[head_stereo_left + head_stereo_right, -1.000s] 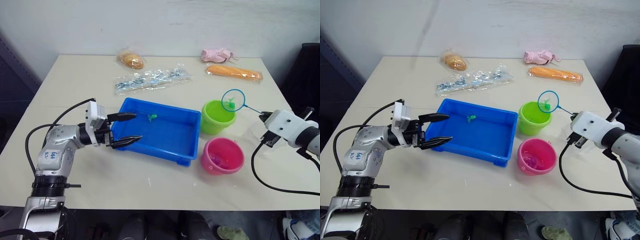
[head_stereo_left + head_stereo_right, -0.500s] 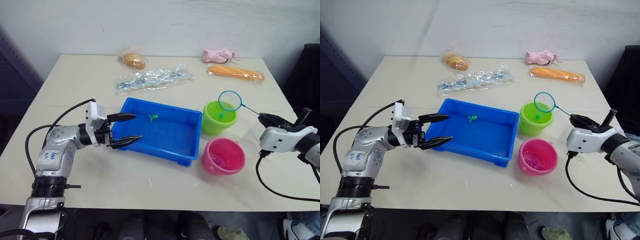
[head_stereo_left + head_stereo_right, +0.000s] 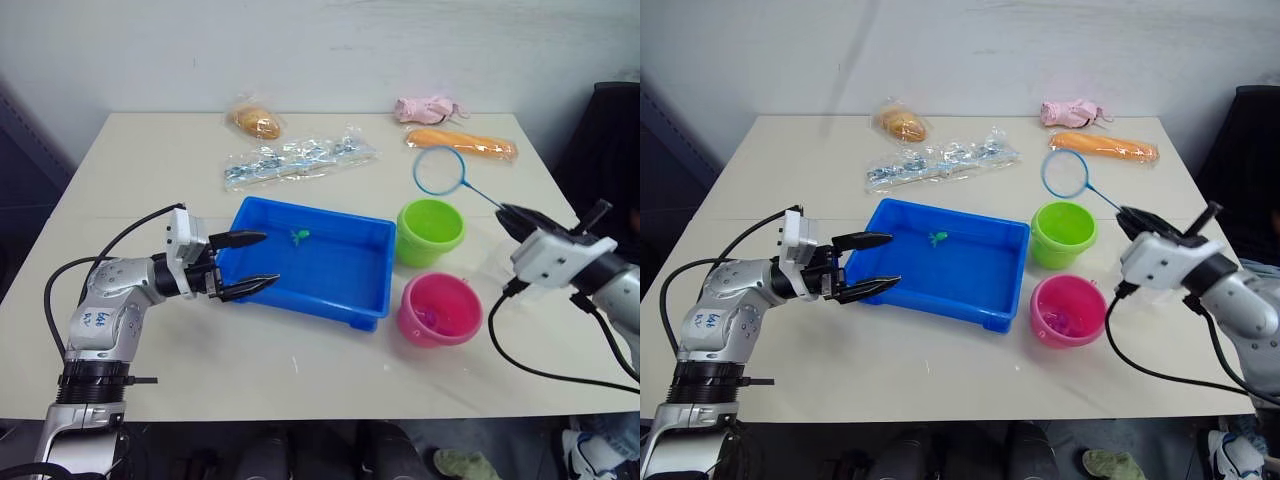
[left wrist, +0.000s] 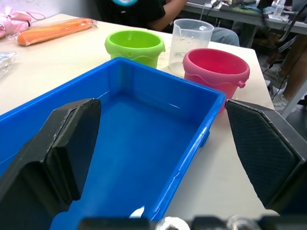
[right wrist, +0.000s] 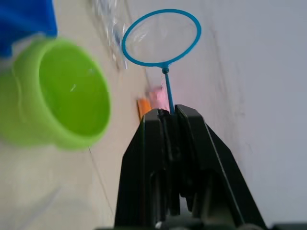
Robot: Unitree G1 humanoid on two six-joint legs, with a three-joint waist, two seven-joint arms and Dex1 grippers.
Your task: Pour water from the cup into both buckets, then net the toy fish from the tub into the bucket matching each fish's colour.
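While my right gripper (image 5: 169, 117) is clenched on the thin handle of the net (image 3: 441, 170), the blue hoop hangs in the air above the desk (image 3: 150, 160), past the far side of the green bucket (image 3: 430, 231) and just short of the orange packet (image 3: 461, 145). The mesh looks empty to me. The handle slants from the hoop down to my gripper, which sits off to the right of both buckets.

I see the green bucket standing upright just beside the far right corner of the blue tub (image 3: 310, 262); whether it holds water or a fish I cannot tell from here. The pink bucket (image 3: 441, 309) stands in front of it, close to the tub's near right corner, with something pink lying in its bottom. From my left wrist camera I see the clear measuring cup (image 4: 191, 39) standing upright behind the two buckets, between them.

One small green toy fish (image 3: 299, 236) lies in the tub near its far wall.

My left gripper (image 3: 246, 263) is released, its two black fingers spread wide at the tub's left end, one finger over the rim on the far side and the other over the near side, neither pressing on anything I can make out.

Along the far edge of the desk lie a bagged bread roll (image 3: 254, 122), a clear bag of small items (image 3: 298, 158) and a pink bundle (image 3: 426, 108).
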